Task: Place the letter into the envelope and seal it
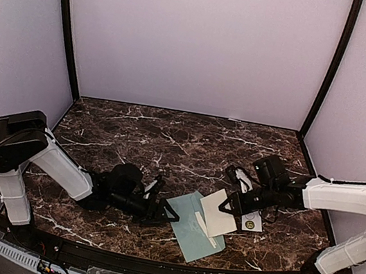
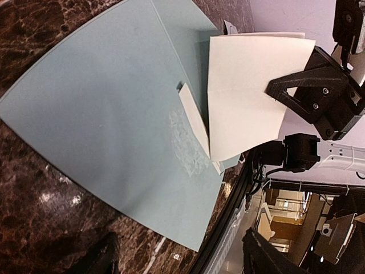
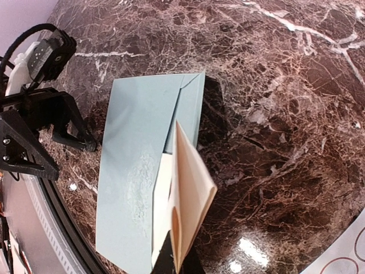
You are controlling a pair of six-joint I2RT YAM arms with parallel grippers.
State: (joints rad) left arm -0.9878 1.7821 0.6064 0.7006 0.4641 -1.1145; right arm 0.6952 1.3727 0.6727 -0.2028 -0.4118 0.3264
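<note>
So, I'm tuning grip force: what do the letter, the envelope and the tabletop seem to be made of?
Letter: off-white matte paper, apparently; it keeps sharp fold creases. Envelope: thin blue-green matte paper, with a crinkled patch. Tabletop: glossy dark veined marble, or laminate imitating it; glare spots show.

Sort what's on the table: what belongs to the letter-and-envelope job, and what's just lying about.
Job:
- letter, folded, held by the right tool
- envelope, flat on the table, under the letter's lower edge
- left tool, open beside the envelope

Lying about:
- white strip with circles, right of the letter
</note>
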